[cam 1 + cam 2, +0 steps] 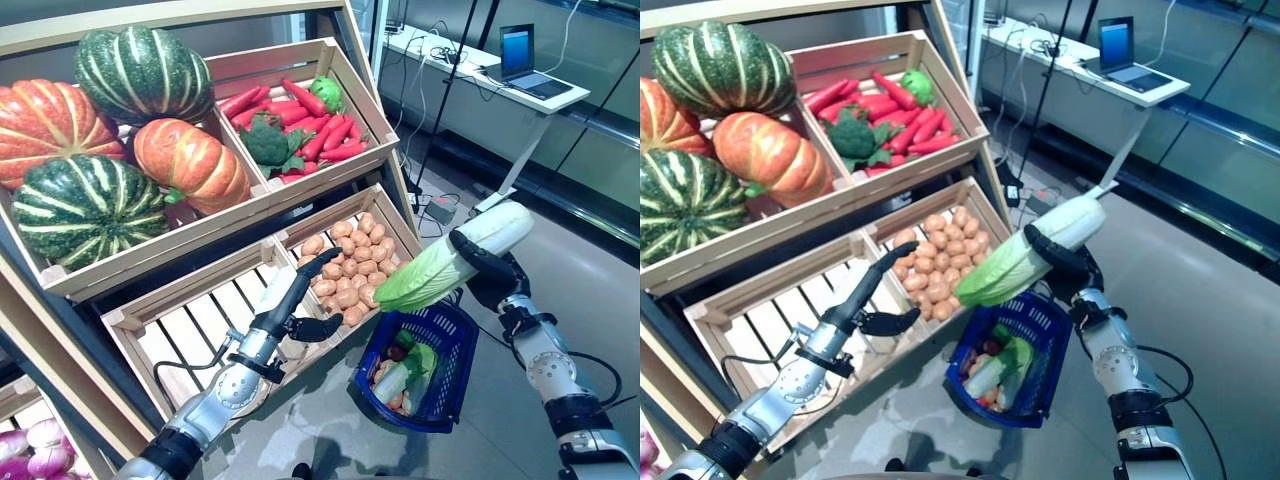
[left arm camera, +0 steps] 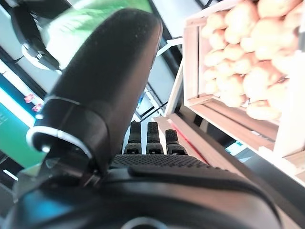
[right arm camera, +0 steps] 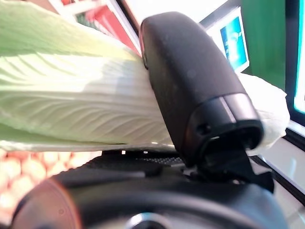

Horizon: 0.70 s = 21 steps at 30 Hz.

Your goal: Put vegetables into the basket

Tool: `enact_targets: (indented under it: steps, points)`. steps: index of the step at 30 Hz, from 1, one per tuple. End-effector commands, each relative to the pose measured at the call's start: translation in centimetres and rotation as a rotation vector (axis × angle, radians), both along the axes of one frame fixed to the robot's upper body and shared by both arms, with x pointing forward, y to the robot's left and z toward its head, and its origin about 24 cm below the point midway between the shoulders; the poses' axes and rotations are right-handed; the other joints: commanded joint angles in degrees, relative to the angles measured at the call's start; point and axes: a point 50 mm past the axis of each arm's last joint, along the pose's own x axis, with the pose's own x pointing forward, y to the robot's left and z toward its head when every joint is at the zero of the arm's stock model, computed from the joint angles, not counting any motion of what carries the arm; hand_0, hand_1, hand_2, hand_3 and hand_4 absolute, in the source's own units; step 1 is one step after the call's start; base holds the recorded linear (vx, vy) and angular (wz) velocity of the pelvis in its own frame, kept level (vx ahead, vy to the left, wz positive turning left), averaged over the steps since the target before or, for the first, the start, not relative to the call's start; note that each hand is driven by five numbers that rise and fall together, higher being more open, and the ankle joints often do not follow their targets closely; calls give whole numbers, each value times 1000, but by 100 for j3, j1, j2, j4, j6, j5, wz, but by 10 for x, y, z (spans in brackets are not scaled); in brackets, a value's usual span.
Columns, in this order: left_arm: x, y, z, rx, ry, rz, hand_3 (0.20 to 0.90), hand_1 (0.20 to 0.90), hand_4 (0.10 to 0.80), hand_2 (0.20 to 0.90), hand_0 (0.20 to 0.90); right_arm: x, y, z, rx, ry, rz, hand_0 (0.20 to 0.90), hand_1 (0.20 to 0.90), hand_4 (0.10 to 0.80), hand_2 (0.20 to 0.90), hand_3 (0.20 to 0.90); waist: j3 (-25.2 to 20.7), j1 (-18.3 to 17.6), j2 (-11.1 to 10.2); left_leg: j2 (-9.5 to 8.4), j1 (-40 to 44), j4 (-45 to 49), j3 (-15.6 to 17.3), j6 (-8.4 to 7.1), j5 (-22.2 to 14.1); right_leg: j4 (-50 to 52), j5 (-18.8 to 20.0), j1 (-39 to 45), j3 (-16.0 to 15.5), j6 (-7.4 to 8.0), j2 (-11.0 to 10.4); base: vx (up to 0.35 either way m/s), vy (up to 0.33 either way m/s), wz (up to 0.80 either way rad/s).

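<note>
You face a tall wooden produce shelf (image 1: 190,245) of slatted crates holding striped green and orange pumpkins (image 1: 100,140), red peppers (image 1: 320,130) and small tan potatoes (image 1: 350,265). Below it on the floor sits a dark blue plastic basket (image 1: 455,345) with vegetables already inside. Your right robot hand (image 1: 485,275) is clamped around a long pale green napa cabbage (image 1: 450,262), held above the basket. Your left robot hand (image 1: 300,300) is released, fingers straight, empty, beside the potato crate.
</note>
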Motion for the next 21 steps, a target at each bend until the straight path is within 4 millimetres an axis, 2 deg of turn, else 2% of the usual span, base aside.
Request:
enact_targets:
  steps: [1, 3, 10, 17, 21]
  points:
    - [19, 5, 25, -100, -105, 46, 900, 900, 800, 900, 900, 7, -51, 52, -77, -210, -242, 300, 300, 400, 300, 300, -322, 1, 1, 120, 183, 12, 135, -12, -786, 9, -37, -40, -61, -243, 163, 10, -39, -3]
    - [18, 8, 21, -112, -71, 67, 900, 900, 800, 900, 900, 3, -60, 47, -143, -164, -309, 300, 300, 400, 300, 300, -298, 8, 2, 123, 183, 12, 141, -9, -781, 9, -28, -46, -53, -248, 168, 17, -39, -2]
    - [4, 20, 2, -95, 19, 132, 900, 900, 800, 900, 900, -17, -68, 14, -245, -35, -438, 300, 300, 400, 300, 300, -118, 67, 63, 132, 152, 12, 172, 21, -750, 9, -4, -89, -43, -253, 171, 32, -43, -4]
    - [4, 23, -2, -60, 61, 140, 900, 900, 800, 900, 900, -14, -89, 8, -309, 68, -603, 300, 300, 400, 300, 300, 221, 250, 173, 122, -38, 12, 59, 28, -674, 9, 5, -207, -150, -290, 154, 3, -37, -3]
    - [15, 19, 9, -29, 14, 118, 900, 900, 800, 900, 900, -4, -97, 23, -297, 48, -667, 300, 300, 400, 300, 300, 580, 346, 268, 93, -310, 12, -106, 23, -570, 102, -4, -429, -300, -319, 120, -107, -56, 7]
